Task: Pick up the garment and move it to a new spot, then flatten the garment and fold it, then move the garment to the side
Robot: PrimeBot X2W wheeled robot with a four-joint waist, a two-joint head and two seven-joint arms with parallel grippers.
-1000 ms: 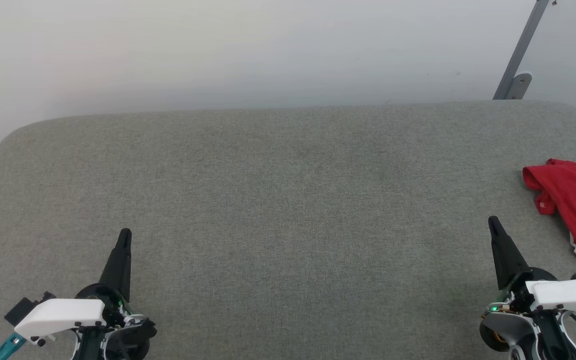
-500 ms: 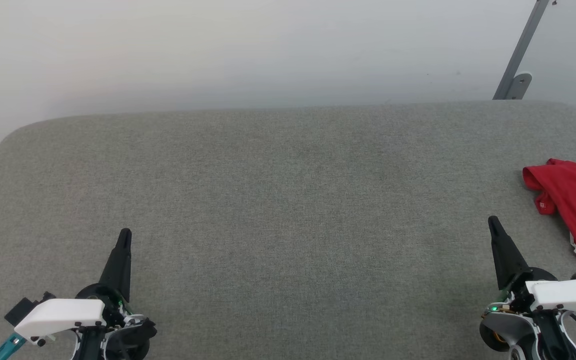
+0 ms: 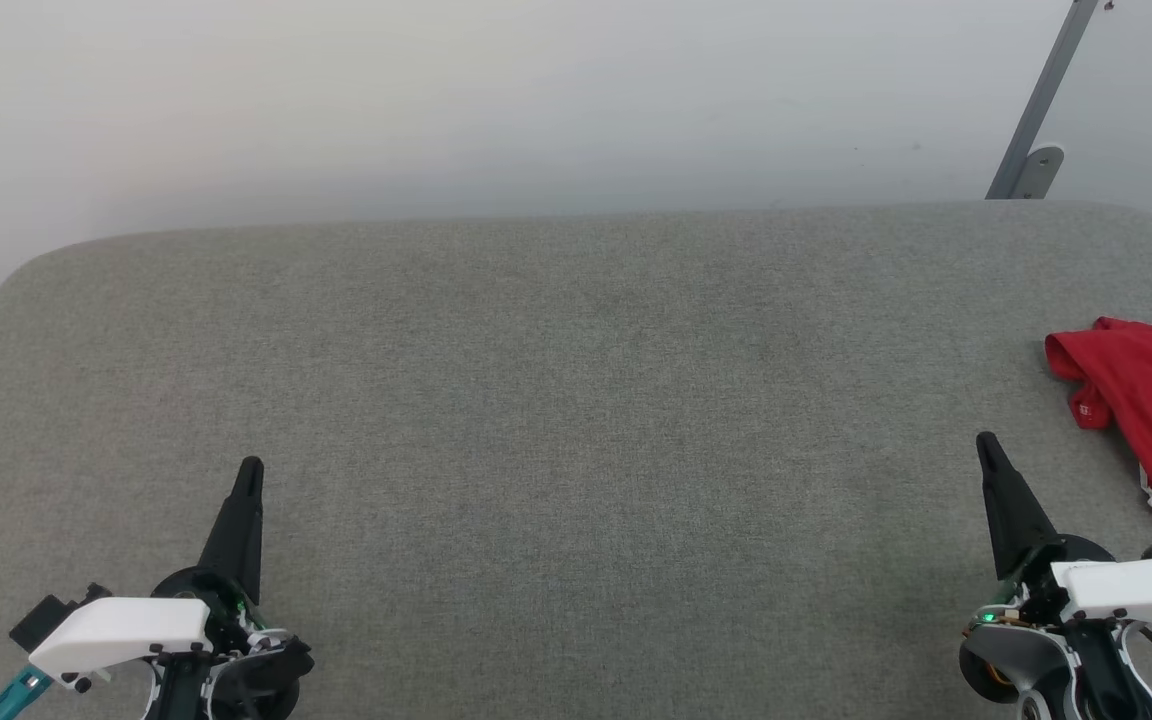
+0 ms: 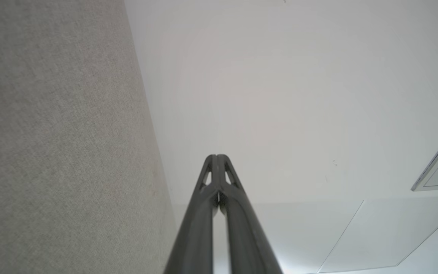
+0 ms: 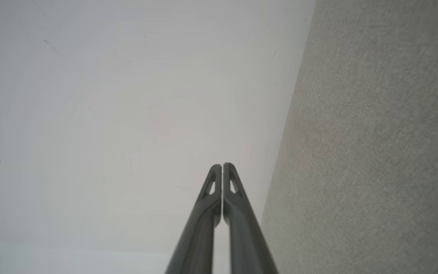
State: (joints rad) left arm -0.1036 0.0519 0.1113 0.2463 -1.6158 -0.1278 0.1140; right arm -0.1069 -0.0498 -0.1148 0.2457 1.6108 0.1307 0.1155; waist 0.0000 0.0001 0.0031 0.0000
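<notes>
Right gripper (image 3: pixel 986 442) is closed, its two dark fingers pressed together to one point, and it holds nothing. It stands at about 5 o'clock in the head view. My left gripper (image 3: pixel 248 470) is the same, closed and empty, at about 7 o'clock. Between them is only the grey cloth of the bench (image 3: pixel 576 400).

From the right gripper, the garment (image 3: pixel 1151 400) lies near, at about 2 o'clock. It sits at the 3 o'clock edge of the head view, red, with a little white trim at its near end. It is bunched, with a rolled edge toward me, and part of it is cut off by the picture.

I judge that this fits two stages: the garment waiting to be picked up, or already put aside after folding. I cannot tell which, because the hidden part would show if the folds are tidy. In both cases the care is the same. Soft jersey drags easily, so I should keep my closed fingers from brushing it by accident, and see the whole garment before I judge.
</notes>
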